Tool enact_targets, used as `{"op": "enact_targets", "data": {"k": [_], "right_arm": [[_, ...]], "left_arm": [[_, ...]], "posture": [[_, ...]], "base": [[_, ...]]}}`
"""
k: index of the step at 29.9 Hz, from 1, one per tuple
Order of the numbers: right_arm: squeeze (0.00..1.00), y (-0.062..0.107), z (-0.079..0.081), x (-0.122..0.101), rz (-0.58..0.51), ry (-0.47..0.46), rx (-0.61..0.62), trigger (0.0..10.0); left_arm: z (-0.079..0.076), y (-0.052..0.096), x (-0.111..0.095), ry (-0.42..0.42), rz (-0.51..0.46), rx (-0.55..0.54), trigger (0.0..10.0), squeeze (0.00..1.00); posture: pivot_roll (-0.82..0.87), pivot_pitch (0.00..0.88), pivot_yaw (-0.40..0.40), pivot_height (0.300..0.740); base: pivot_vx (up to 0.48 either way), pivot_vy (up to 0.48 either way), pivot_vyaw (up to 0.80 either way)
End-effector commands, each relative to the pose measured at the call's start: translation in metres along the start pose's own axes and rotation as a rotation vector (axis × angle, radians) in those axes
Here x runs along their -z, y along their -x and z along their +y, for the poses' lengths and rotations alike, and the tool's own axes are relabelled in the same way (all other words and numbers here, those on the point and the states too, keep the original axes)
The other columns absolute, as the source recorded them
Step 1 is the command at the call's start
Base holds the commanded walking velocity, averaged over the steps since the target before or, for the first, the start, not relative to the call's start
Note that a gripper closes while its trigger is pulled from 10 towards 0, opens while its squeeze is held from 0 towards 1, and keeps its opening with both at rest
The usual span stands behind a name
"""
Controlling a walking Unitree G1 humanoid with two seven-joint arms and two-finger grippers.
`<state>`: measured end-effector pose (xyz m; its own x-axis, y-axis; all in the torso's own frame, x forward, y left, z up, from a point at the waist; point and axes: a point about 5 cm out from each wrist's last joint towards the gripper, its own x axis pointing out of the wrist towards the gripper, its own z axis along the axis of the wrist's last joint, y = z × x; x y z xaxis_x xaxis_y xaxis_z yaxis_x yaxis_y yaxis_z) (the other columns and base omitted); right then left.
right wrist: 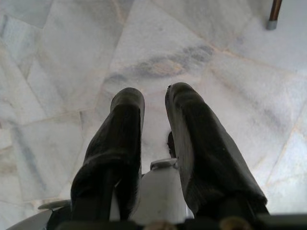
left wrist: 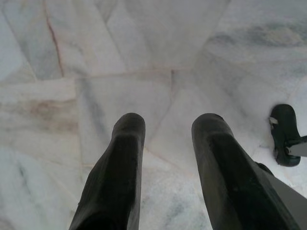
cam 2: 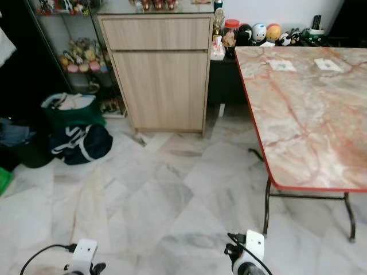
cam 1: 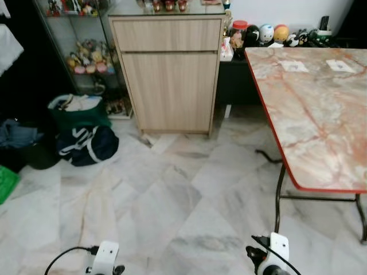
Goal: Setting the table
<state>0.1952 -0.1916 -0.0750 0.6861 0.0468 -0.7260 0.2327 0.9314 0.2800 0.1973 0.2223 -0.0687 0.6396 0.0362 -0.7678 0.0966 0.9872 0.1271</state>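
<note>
Both arms hanging, left pincer parted over floor, table ahead

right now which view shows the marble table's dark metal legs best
The right eye view: the pink marble-patterned table with red edge shows two dark metal legs down to the floor. The left eye view shows them too, farther right. The right wrist view catches one leg's foot.

This is a home: a marble counter, a wooden cabinet, figurines on glass shelves, bags on the tiled floor.
</note>
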Motion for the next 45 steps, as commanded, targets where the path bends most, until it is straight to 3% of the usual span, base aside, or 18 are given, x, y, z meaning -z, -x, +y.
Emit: {"op": "enact_targets", "data": {"k": [1, 7, 18, 27, 45], "right_arm": [[0.0, 0.0, -0.001, 0.001, 0.005, -0.008, 0.003, 10.0], [0.0, 0.0, 0.0, 0.002, 0.016, -0.005, 0.004, 10.0], [0.0, -0.002, 0.006, 0.0, 0.025, 0.002, -0.004, 10.0], [0.0, 0.0, 0.0, 0.001, 0.005, 0.001, -0.001, 10.0], [0.0, 0.0, 0.006, 0.009, 0.02, 0.009, -0.003, 10.0]], "left_arm": [[-0.001, 0.001, 0.007, -0.01, 0.018, 0.001, 10.0, 0.0], [0.0, 0.002, 0.008, -0.016, 0.02, -0.001, 10.0, 0.0], [0.0, 0.002, 0.007, -0.02, 0.016, -0.001, 10.0, 0.0], [-0.002, 0.001, 0.005, -0.023, 0.012, -0.001, 10.0, 0.0], [-0.002, 0.001, 0.004, -0.018, 0.01, 0.004, 10.0, 0.0]], "posture": [[-0.06, 0.054, 0.031, 0.74], [-0.06, 0.054, 0.033, 0.74], [-0.06, 0.052, 0.034, 0.74], [-0.06, 0.05, 0.032, 0.74], [-0.06, 0.051, 0.041, 0.74]], "base": [[0.0, -0.285, 0.0], [0.0, -0.324, 0.0], [0.0, -0.348, -0.76], [0.0, -0.346, 0.0], [0.0, -0.464, 0.0]]}}
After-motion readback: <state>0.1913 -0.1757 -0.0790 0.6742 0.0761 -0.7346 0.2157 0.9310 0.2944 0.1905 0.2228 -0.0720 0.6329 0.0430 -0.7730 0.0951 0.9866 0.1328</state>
